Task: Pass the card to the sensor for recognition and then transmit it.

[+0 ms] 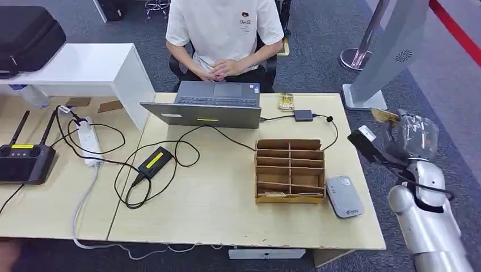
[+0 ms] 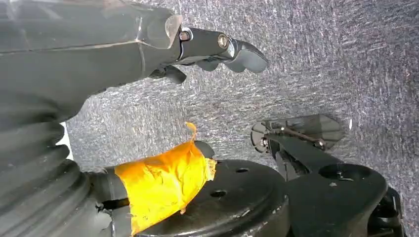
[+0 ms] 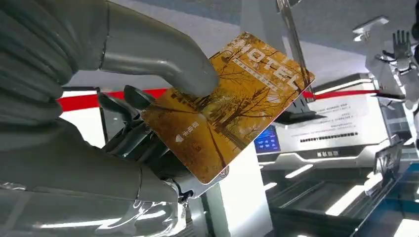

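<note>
Right wrist view shows the right hand [image 3: 148,123] pinching the yellow hotel card [image 3: 230,106] under its thumb. The grey card reader [image 1: 344,196] lies on the table; lower the card flat onto it.

Wooden table [image 1: 227,215], laptop [image 1: 211,105], cardboard organizer [image 1: 289,170], grey sensor [image 1: 344,196], power adapter [image 1: 154,160]

Right hand [image 1: 409,135] raised beside the table, thumb pressing a card — left hand [image 2: 207,49] hangs, fingers loosely curled.
</note>
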Robot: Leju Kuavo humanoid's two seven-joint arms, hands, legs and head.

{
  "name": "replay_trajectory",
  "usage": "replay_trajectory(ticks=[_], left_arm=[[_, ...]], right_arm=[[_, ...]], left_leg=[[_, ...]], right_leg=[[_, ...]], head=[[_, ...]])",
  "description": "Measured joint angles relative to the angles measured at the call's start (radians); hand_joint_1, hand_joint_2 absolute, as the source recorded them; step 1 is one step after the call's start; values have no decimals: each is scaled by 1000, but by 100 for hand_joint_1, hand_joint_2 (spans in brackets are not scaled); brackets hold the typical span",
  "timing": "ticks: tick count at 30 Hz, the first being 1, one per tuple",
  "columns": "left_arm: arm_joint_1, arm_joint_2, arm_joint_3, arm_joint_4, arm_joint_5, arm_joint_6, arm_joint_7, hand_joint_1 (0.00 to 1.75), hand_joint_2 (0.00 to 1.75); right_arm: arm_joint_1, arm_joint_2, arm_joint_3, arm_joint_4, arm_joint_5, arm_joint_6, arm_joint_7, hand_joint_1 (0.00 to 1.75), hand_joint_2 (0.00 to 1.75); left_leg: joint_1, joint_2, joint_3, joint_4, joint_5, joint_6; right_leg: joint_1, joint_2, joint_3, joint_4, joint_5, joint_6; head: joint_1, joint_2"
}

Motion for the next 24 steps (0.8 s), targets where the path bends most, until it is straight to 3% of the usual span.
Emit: replay_trajectory(ticks=[5,9,16,24], left_arm=[[-11,6,-2,-1,-21,5,1,0,175],[-25,10,-2,-5,-61,12,8,0,175],[-31,14,-3,-17,-88,18,13,0,175],[-40,18,-4,-26,-106,19,17,0,175]], right_arm=[[-225,8,67,118,27,75,42,175,175],[-395,65,154,248,79,80,86,175,175],[-504,137,235,376,107,67,109,175,175],[-592,264,362,488,267,68,197,175,175]], left_leg=[[0,4,0,0,1,0],[1,3,0,0,3,-1],[1,-1,-1,0,4,-2],[1,2,0,0,4,-2]], right_leg=[[0,4,-3,1,2,0],[0,3,-3,1,2,-1],[1,0,-3,1,2,-1],[1,3,-4,1,3,-2]], head=[[0,0],[0,0],[0,0],[0,0]])
